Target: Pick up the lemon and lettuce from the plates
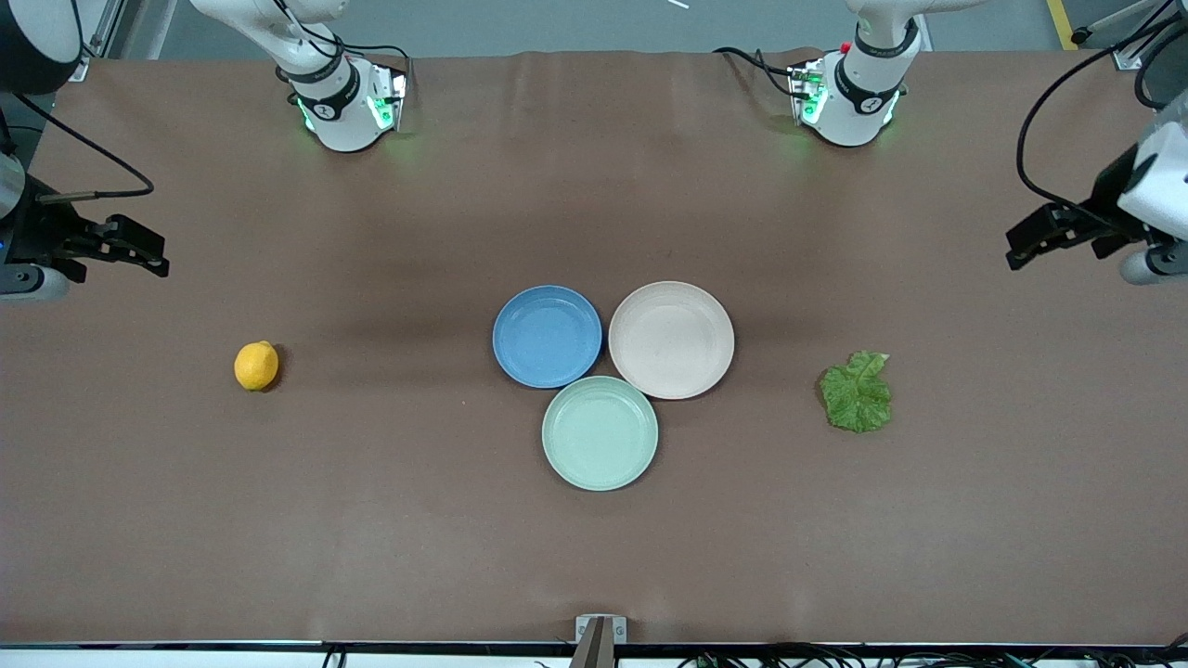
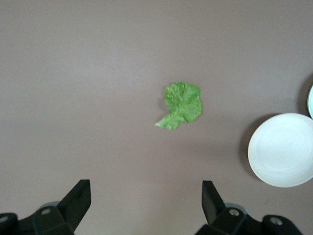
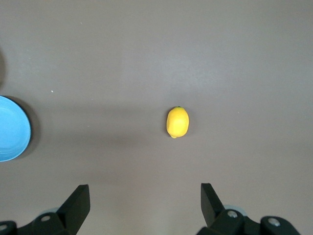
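Seemingly finished: lemon [image 1: 256, 366] and lettuce [image 1: 858, 391] lie on the worktop [image 1: 594, 186] off the centre-frame plates [image 1: 548, 336], so hold the left claw [image 1: 1016, 252] and right claw [image 1: 156, 257] wide and raised at the frame's side edges.

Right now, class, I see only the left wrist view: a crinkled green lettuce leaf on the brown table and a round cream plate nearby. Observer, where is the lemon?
Observer: The small oval yellow lemon lies on the brown table toward the right arm's end, on no plate.
Operator: Is there a second task plate?
Observer: Yes, a round blue plate sits beside the round cream plate, with nothing in it.
Operator: And the right end effector?
Observer: The right end effector hangs open over bare table at the right arm's end, not over the lemon.
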`<state>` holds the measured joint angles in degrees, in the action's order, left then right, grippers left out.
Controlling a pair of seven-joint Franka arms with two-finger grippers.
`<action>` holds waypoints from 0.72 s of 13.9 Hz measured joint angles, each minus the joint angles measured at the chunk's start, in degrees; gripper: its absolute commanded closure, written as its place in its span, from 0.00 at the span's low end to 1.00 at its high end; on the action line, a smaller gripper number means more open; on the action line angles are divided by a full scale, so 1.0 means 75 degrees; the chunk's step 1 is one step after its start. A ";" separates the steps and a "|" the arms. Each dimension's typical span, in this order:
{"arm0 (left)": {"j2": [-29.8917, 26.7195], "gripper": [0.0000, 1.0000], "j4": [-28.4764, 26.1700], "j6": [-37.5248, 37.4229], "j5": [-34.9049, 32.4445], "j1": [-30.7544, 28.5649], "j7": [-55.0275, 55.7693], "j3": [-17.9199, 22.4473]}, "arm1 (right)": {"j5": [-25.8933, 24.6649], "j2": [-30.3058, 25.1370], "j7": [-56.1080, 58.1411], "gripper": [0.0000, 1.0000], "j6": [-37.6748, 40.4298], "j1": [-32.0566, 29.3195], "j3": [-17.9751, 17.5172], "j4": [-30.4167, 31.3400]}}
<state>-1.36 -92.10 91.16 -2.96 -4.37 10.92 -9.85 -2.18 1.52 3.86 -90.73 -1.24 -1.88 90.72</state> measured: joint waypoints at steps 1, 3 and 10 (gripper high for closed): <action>-0.0182 0.00 -0.0222 0.0029 0.0060 0.0043 0.0009 0.0002 | 0.0000 0.0002 -0.0085 0.00 0.0018 0.0058 -0.0002 -0.0057; -0.0509 0.00 -0.0582 0.0121 0.0157 0.0134 0.0013 0.0103 | 0.0000 0.0022 -0.0143 0.00 0.0019 0.0066 0.0020 -0.0164; -0.0678 0.00 -0.0723 0.0257 0.0187 0.0491 -0.0027 0.0542 | 0.0000 0.0043 -0.0145 0.00 0.0033 0.0051 0.0106 -0.0586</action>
<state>-6.45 -97.52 93.08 -1.56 -0.69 10.71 -5.78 -2.18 1.84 2.77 -90.48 -0.85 -1.09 86.33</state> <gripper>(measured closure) 0.000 0.000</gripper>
